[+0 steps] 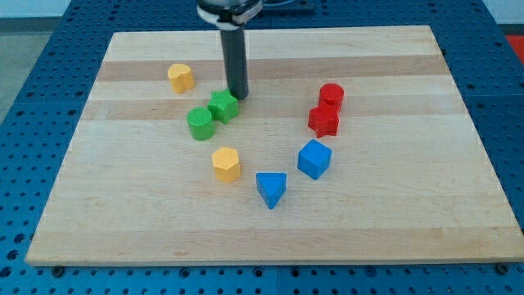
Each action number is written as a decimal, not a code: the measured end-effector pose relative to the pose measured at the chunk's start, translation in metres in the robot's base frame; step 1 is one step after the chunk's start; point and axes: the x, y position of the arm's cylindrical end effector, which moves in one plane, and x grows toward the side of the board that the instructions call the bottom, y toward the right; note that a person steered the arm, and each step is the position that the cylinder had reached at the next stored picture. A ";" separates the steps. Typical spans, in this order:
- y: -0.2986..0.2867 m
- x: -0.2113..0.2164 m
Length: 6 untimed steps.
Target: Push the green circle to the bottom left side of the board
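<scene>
A: Entry, single view. Where does the green circle (200, 124) sit?

B: Upper-middle of the board (409, 221), well apart from the bottom-left corner. The green star-like block (223, 106) touches it on the upper right.

A: And the tip (238, 97)?

B: Just beside the green star-like block, on its upper-right side, so that block lies between the tip and the green circle. Contact cannot be confirmed. There is no claw on this rig, only the rod, so no open or closed state to log.

A: Progress?

B: Judged barely begun; nearly the whole run to the corner remains. The yellow block (226, 163) below and right of the green circle looks clear of a down-left path.
</scene>
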 end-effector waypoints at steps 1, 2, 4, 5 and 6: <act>-0.076 0.050; -0.097 0.080; -0.081 0.078; -0.088 0.123; -0.143 0.152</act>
